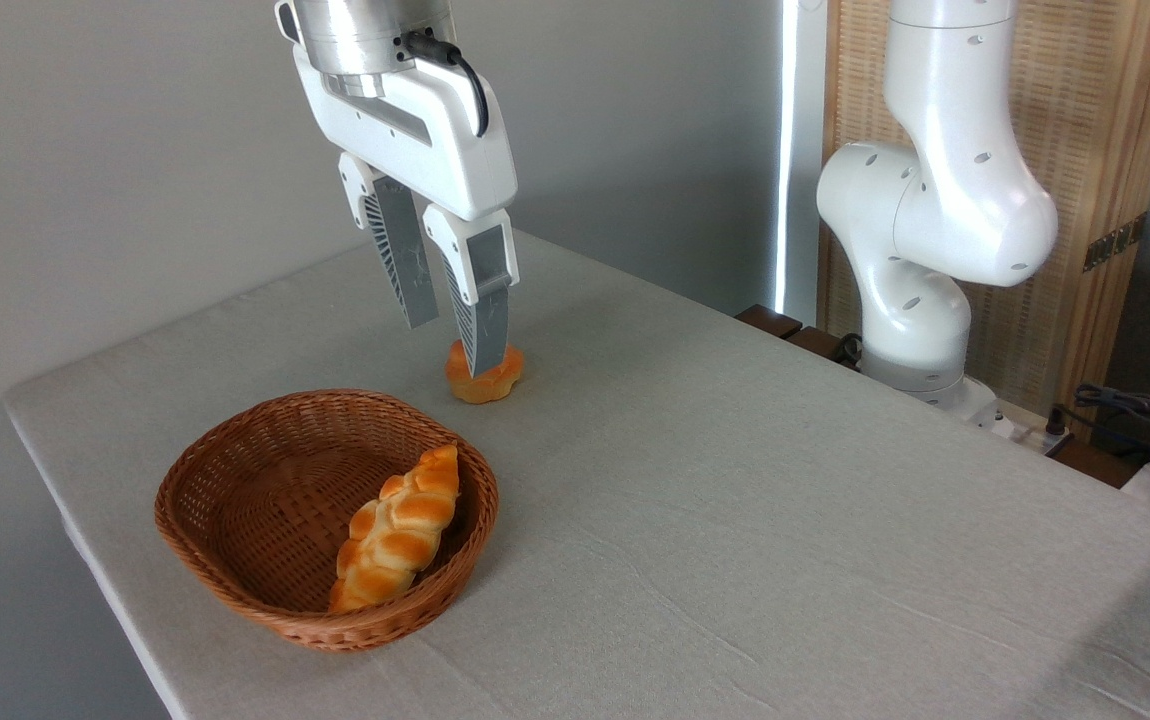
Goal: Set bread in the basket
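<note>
Golden bread (484, 377) sits on the desk; our gripper (452, 345) hovers with jaws open. Next, we judge: descend, close.

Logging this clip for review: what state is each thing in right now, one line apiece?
end effector: open, fingers pointing down, holding nothing, high above the basket's right edge.
bun: on the table, outside the basket, not gripped.
basket: upright on the table, holding the braided loaf only.
braided loaf: lying in the basket, leaning against its right wall.
table: covered by a pale cloth.
</note>
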You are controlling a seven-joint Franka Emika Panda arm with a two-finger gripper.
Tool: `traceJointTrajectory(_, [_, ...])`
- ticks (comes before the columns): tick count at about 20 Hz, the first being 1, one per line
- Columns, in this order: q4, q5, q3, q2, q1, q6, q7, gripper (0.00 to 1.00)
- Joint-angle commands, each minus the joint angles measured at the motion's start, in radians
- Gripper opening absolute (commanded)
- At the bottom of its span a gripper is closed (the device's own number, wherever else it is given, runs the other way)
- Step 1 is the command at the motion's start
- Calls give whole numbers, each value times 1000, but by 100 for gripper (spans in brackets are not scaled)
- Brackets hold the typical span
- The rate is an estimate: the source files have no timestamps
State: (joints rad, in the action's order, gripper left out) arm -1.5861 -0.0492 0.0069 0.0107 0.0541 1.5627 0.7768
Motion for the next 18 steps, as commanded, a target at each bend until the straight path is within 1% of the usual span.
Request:
traceJointTrajectory(1, [-23,8,4,17,3,-23,-17,100])
traceJointTrajectory(7, [-40,3,-2,31,3,-20,-17,100])
traceJointTrajectory(9, [-89,-15,-10,69,12,5,-17,100])
traceJointTrajectory(10, [-139,-41,-13,101,29,38,-17,100])
traceJointTrajectory(11, [-194,-75,-16,136,55,80,-17,100])
traceJointTrajectory(13, [-286,-115,-27,184,111,152,-19,100])
traceJointTrajectory(16, [-374,-142,-39,193,248,261,-19,100])
traceJointTrajectory(17, [-412,-149,-41,196,297,319,-19,100])
traceJointTrajectory(18, [-478,-152,-45,209,332,392,-17,100])
